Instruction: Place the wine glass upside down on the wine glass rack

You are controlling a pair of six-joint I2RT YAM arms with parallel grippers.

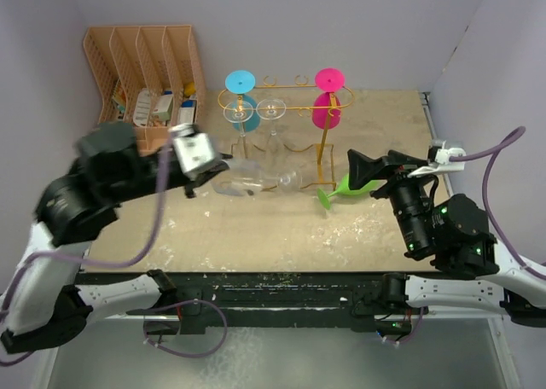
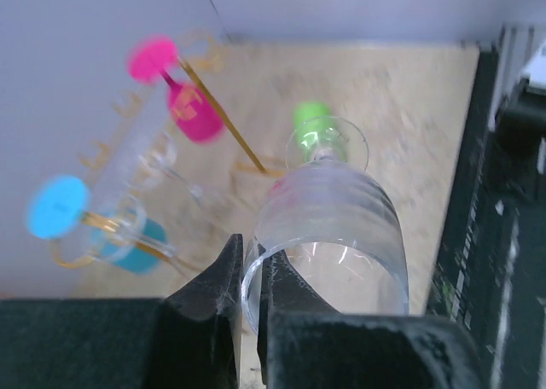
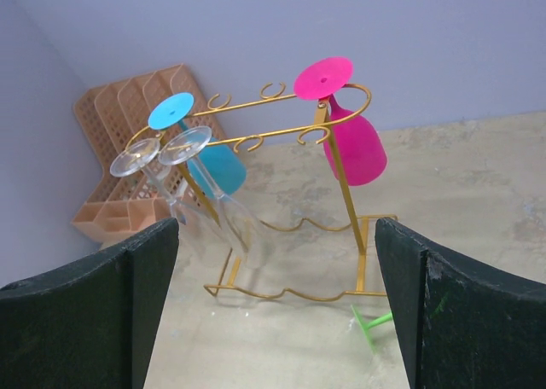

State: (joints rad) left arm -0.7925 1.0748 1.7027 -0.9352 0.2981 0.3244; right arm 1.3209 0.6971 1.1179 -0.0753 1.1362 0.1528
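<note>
My left gripper (image 1: 215, 169) is shut on the rim of a clear wine glass (image 1: 256, 183), one finger inside the bowl and one outside. It holds the glass lying sideways in front of the golden wire rack (image 1: 286, 107), foot pointing right. In the left wrist view the bowl (image 2: 333, 227) fills the middle, pinched by the gripper (image 2: 247, 278). The rack (image 3: 341, 176) holds a blue glass (image 3: 217, 163), a pink glass (image 3: 354, 142) and two clear glasses (image 3: 213, 203), all hanging upside down. My right gripper (image 1: 363, 174) is open and empty, facing the rack (image 3: 273, 304).
A green wine glass (image 1: 343, 187) lies on its side on the table beside my right gripper; its foot shows in the right wrist view (image 3: 367, 325). A peach slotted organizer (image 1: 141, 73) with small items stands at the back left. Walls close the left, back and right.
</note>
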